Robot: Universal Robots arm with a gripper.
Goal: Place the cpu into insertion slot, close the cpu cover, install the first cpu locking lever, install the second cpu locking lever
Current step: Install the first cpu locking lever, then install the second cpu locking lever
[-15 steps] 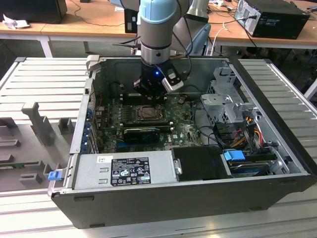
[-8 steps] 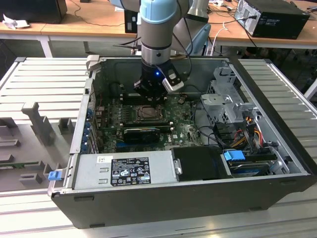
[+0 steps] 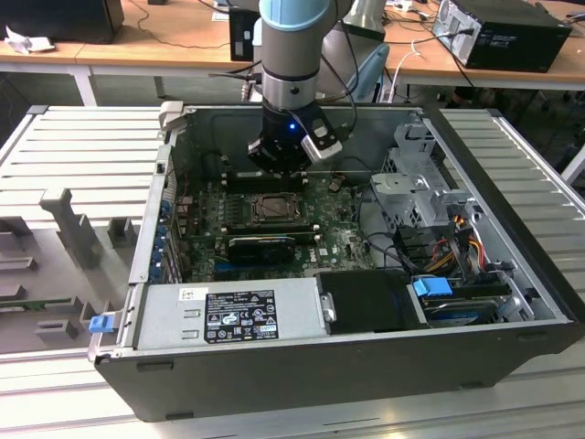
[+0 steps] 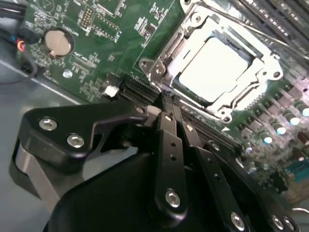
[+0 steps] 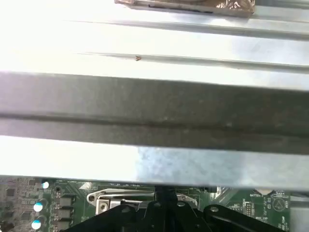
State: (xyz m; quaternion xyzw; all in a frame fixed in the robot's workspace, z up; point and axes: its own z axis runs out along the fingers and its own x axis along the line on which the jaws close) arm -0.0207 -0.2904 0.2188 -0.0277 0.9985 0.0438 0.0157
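A: Sweeping from the exterior view's left: ribbed grey table (image 3: 82, 155), then the open computer case (image 3: 302, 366), and the gripper (image 3: 285, 155) hanging low over the green motherboard (image 3: 343, 240), just behind the insertion slot (image 3: 274, 208).

B: How far along are we?

A: In the second wrist view the cpu (image 4: 212, 67) lies flat in the socket, pale and matte, with the cpu cover (image 4: 227, 104) folded down around it, a thin bright metal frame with a big window. So chip seated, cover apparently shut. I can't tell whether either locking lever is latched.

B: And the claw?

A: Fingers (image 4: 169, 125) pinched together, black and riveted, nothing between them, tips just beside the cover's edge.

B: Anything further right?

A: Exterior view's right: a perforated steel drive cage (image 3: 420, 183) and bundled coloured cables (image 3: 457, 238).
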